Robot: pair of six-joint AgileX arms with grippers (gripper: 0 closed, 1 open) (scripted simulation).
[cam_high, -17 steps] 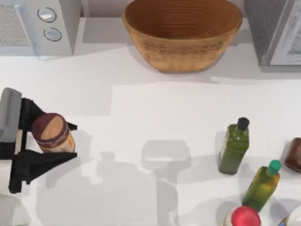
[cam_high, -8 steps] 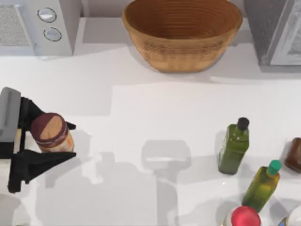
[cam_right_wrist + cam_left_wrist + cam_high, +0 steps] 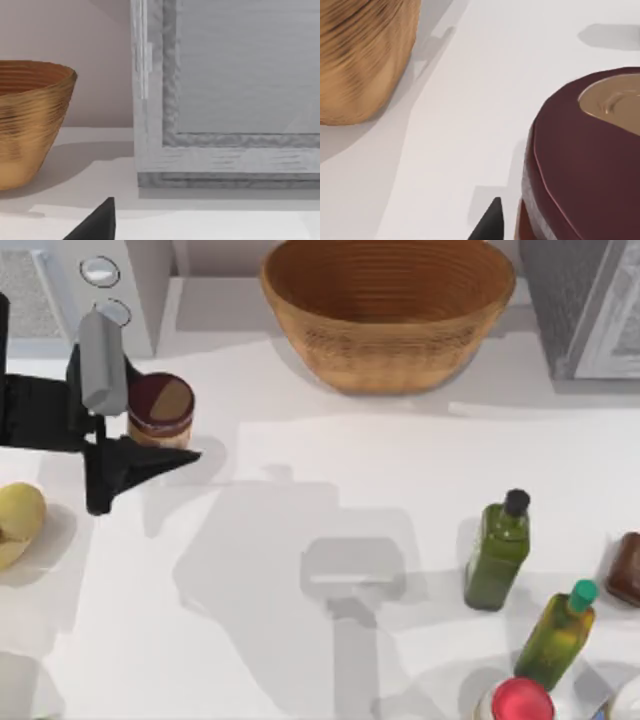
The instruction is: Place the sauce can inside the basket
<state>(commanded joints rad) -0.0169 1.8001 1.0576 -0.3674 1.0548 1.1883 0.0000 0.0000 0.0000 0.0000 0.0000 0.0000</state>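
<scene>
The sauce can (image 3: 160, 410), maroon with a brown two-tone top, is held off the table at the left side in the top view. My left gripper (image 3: 180, 422) is shut on it, one black finger (image 3: 135, 462) showing just nearer than the can. The wicker basket (image 3: 388, 315) stands at the back middle, to the right of the can and farther back. The left wrist view has the can (image 3: 585, 165) close up, with the basket (image 3: 360, 60) beyond it. In the right wrist view a black fingertip (image 3: 95, 224) of the right gripper shows, with the basket (image 3: 30, 120) to one side.
A grey appliance with two dials (image 3: 110, 290) stands right behind the can. Another grey appliance (image 3: 585, 305) fills the back right corner. Two green bottles (image 3: 497, 550) (image 3: 558, 635), a red-lidded jar (image 3: 520, 702) and a brown object (image 3: 625, 568) crowd the front right. A yellowish lump (image 3: 18, 523) lies at the left edge.
My left gripper has carried the sauce can toward the back of the table and slightly right, lifting it. The yellowish lump at the left edge is now uncovered.
</scene>
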